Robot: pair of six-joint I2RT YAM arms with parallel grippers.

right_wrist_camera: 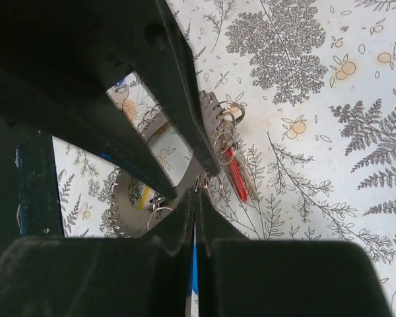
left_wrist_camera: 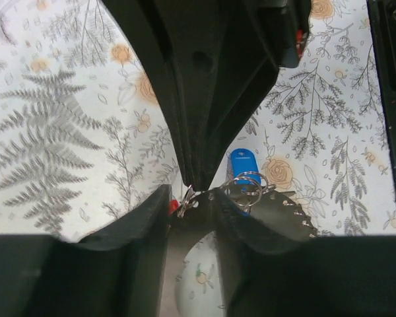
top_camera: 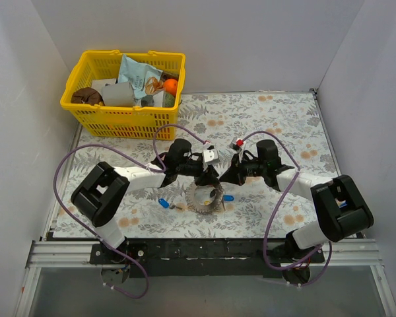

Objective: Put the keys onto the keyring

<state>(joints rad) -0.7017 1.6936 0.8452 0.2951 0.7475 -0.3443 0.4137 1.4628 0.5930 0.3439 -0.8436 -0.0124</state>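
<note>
Top external view: keyring point(top_camera: 204, 197) is held at a tilt above the floral cloth point(top_camera: 270, 119), near the centre, with both arms reaching in over its far rim. Left gripper point(top_camera: 206, 178) comes in from the left and right gripper point(top_camera: 223, 177) from the right, their tips almost meeting above the ring. Yellow basket point(top_camera: 122, 119) sits at far left, not involved.

Left wrist view: the left gripper's fingers stand a narrow way apart, astride the scalloped rim. I cannot tell whether they pinch the metal or only bracket it.

Right wrist view: the right gripper's fingers are pressed flat together with no gap. Their tips sit right at the rim beside a cluster of small split rings point(right_wrist_camera: 224, 132). I cannot tell whether a ring wire is nipped between them.

Progress, as judged from how things lie:
- Red key point(right_wrist_camera: 236, 173) lies just outside the rim, one end in among the split rings. It looks attached, or close to it.
- Blue key point(left_wrist_camera: 241, 162) lies just beside the right-hand rim, its own small ring overlapping the teeth. Whether it is hooked or merely resting there cannot be made out.
- Loose blue key point(top_camera: 163, 203) lies on the cloth left of the keyring, clearly apart from it. It is not on.

Estimate: partway through. The work in hand appears to be threading at the far rim. At least the loose blue key remains to be fetched and threaded afterwards.
</note>
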